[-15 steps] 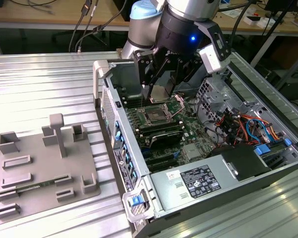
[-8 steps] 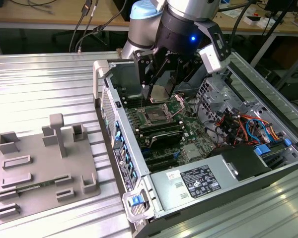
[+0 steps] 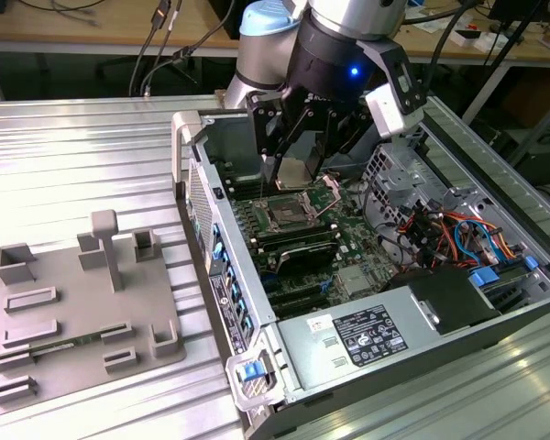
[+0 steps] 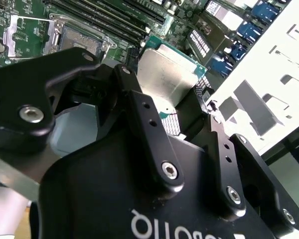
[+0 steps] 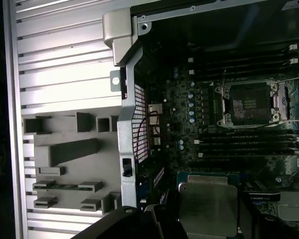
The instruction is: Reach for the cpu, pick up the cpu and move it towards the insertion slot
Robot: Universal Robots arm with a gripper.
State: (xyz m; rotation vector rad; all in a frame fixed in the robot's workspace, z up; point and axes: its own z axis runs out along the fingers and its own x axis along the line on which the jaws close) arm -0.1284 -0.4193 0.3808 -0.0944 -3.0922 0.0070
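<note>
Gripper clamped on chip, lifted clear inside PC case, just above socket. Pickup done; chip near socket, not yet over/in it.

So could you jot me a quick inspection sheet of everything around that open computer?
Surface: ribbed silver metal table, carrying the open computer case.
Job's things: thin square silvery cpu held in the gripper above the board; square metal-framed insertion slot open, nothing in it.
Clutter: grey plastic tray with raised blocks on the table beside the case.
Grippers: black gripper shut on the cpu, over the board near the slot.
Cables: red, orange and blue wires inside the case; dark cables hanging behind the table.
Surroundings: wooden bench behind.
</note>
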